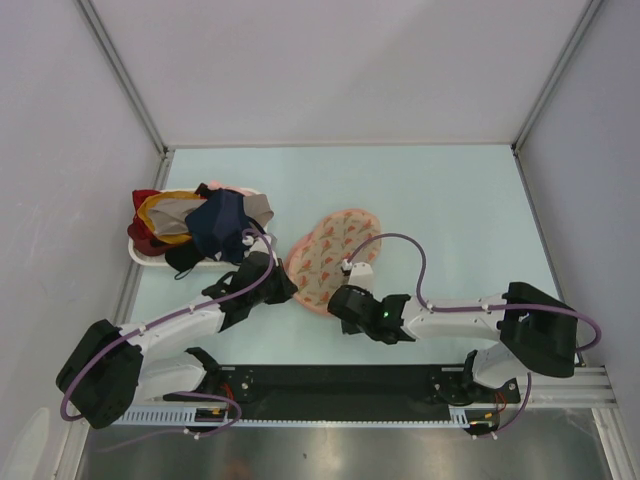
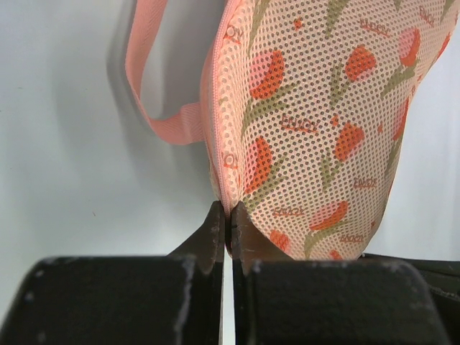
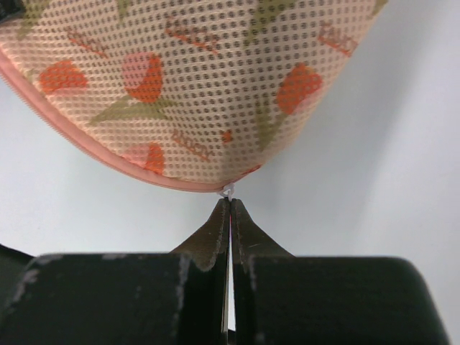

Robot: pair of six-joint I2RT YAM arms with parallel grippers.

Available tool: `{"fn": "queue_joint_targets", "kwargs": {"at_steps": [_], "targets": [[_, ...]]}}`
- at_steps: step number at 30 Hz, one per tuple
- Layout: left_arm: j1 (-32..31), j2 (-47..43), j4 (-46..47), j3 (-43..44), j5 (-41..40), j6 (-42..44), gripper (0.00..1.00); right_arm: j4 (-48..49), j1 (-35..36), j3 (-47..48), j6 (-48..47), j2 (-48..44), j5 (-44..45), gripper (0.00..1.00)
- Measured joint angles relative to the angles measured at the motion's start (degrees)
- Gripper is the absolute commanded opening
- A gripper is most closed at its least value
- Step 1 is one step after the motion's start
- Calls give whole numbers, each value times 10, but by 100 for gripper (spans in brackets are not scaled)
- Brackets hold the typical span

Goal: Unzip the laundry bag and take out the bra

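The laundry bag (image 1: 335, 250), a beige-pink mesh oval with red-orange flower prints, lies on the pale green table between my two grippers. My left gripper (image 1: 285, 282) is shut on the bag's pink edge at its left end; in the left wrist view the jaws (image 2: 228, 215) pinch the seam of the bag (image 2: 323, 129), and a pink strap loop (image 2: 154, 86) hangs beside it. My right gripper (image 1: 347, 292) is at the bag's near end. In the right wrist view it (image 3: 230, 203) is shut on a small white zip pull (image 3: 228, 190) under the pink rim of the bag (image 3: 194, 79). The bra is hidden.
A white tray (image 1: 140, 256) at the left holds a heap of navy, red and yellow garments (image 1: 205, 222), just behind my left arm. Grey walls with metal posts enclose the table. A black rail (image 1: 340, 385) runs along the near edge.
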Motion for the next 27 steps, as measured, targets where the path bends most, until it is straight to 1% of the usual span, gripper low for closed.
{"fn": "queue_joint_targets", "kwargs": {"at_steps": [13, 27], "targets": [[2, 0, 1, 0, 4, 0, 0, 3, -41, -21, -16, -9, 7, 0], [3, 0, 10, 0, 15, 4, 0, 39, -104, -41, -47, -18, 0, 0]]}}
